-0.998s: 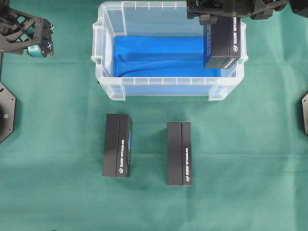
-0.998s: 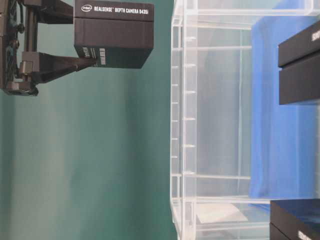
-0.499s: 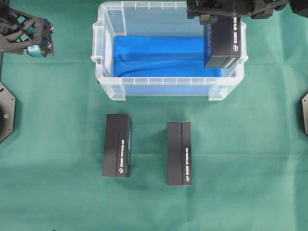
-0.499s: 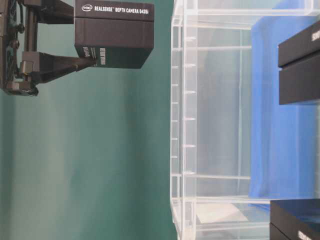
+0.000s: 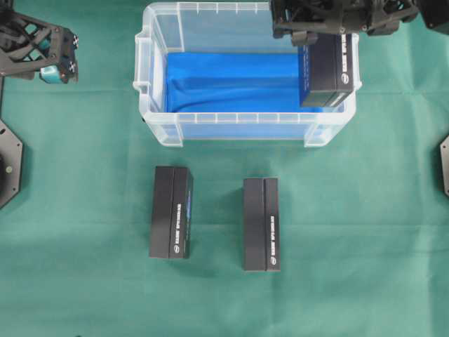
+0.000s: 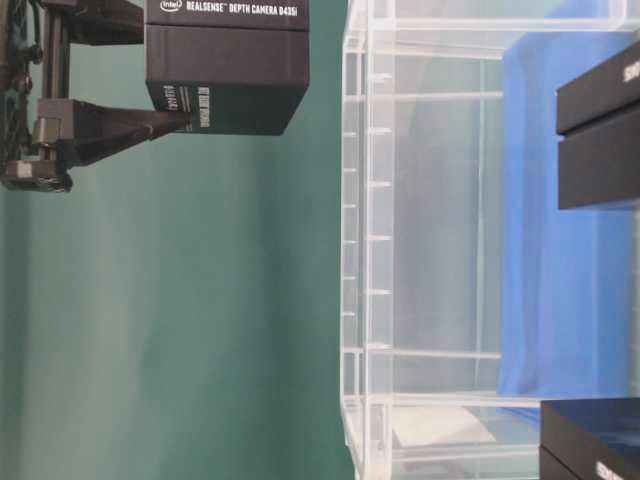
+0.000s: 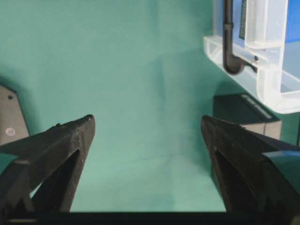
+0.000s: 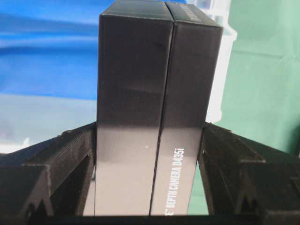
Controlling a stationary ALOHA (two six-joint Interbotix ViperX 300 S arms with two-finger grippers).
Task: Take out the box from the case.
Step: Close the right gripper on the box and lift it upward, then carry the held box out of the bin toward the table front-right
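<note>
Clamped in my right gripper, the black box hangs above the clear case, while my left gripper gapes wide.

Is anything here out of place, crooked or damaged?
Nothing stands out. The right gripper holds a black box straight above the right end of the case. Two more black boxes lie parallel on the green cloth. The blue cloth in the case is slightly wrinkled, nothing more.

The held box reads "intel REALSENSE DEPTH CAMERA D435i" along its twelve o'clock edge, table-level view.
</note>
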